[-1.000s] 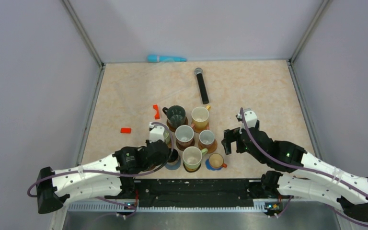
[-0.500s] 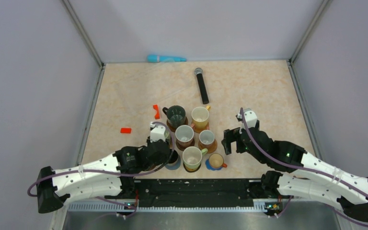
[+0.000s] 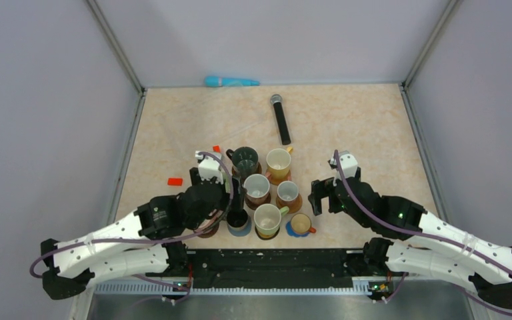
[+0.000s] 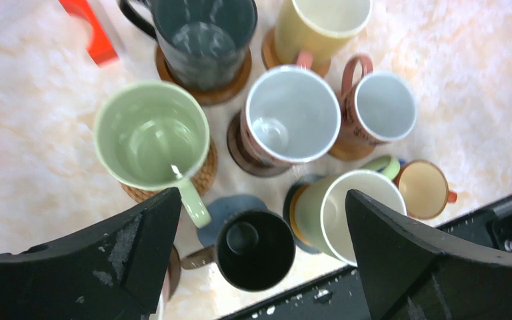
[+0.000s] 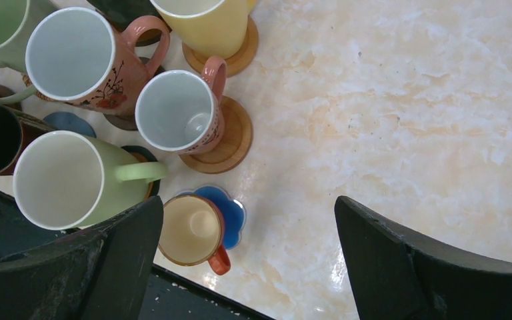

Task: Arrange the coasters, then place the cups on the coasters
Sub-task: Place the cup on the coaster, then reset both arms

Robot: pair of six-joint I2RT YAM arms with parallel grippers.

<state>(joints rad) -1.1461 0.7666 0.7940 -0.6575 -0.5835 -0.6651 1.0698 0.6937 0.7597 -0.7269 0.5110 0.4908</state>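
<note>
Marbled beige table [image 3: 347, 133] carries everything. Above it the left gripper [image 4: 261, 200] hangs with jaws spread wide and empty over the clustered cups [image 4: 292, 115]. Beneath its gap a black cup [image 4: 255, 249] overlaps a grey-blue coaster [image 4: 230, 208]. The right gripper [image 5: 248, 200] is equally spread and empty. Beside its left finger, a small orange cup [image 5: 190, 230] sits on a blue scalloped coaster [image 5: 232, 208].

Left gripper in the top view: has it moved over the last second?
Yes. The left gripper moved toward the far wall and slightly left; its white camera now sits nearly level with the dark green cup.
</note>
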